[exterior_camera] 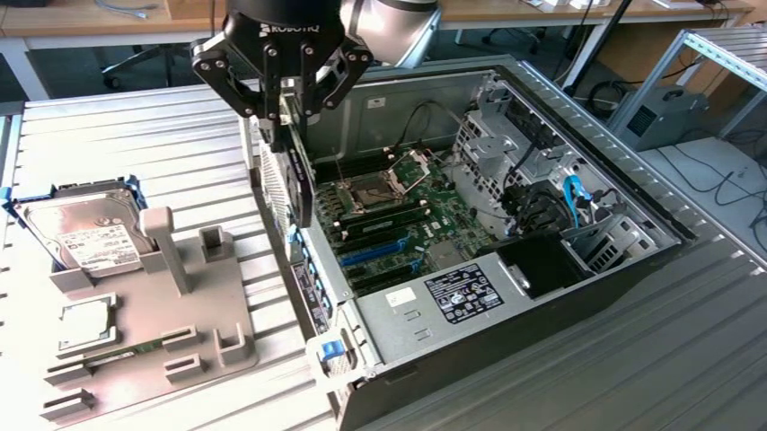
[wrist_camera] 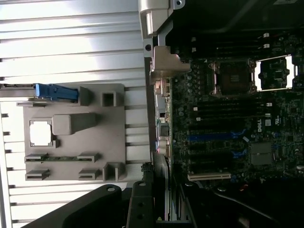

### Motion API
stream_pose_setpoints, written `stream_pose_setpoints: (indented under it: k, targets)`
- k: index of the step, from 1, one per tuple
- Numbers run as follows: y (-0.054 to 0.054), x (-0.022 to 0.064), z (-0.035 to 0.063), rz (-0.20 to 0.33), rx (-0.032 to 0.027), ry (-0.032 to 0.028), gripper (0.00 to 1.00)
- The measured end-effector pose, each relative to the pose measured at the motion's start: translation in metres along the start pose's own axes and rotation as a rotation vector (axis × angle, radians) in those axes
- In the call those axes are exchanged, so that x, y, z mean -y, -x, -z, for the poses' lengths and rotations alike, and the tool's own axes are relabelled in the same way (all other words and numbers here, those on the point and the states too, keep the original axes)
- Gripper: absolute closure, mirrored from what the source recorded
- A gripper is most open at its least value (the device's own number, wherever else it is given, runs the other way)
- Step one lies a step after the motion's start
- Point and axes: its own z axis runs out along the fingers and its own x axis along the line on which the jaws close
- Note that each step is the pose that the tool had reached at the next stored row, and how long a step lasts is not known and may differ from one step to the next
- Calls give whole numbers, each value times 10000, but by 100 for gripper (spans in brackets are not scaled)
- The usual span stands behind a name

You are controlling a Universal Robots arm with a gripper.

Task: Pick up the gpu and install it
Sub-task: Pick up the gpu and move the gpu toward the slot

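One gpu (exterior_camera: 294,171) is clamped upright between the narrowed fingers of the gripper (exterior_camera: 286,117) at the rear edge of the open case (exterior_camera: 623,171), presumably so its connector edge faces the motherboard (exterior_camera: 450,215).

Pincer (exterior_camera: 287,126) downward, jaws tight.

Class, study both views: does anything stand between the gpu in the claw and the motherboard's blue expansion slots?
Nothing visible does. The claw holds the gpu upright by the wall of the open computer case, and the blue expansion slots lie bare inside.
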Motion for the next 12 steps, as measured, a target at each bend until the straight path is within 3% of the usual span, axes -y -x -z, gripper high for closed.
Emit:
stream_pose_setpoints:
  k: [9,10,12]
  targets:
    - [123,-7,-19,-1,-55,-23,74]
    - [137,-8,-22,-2,-60,-49,74]
    - [158,-9,-23,-2,-56,-181,74]
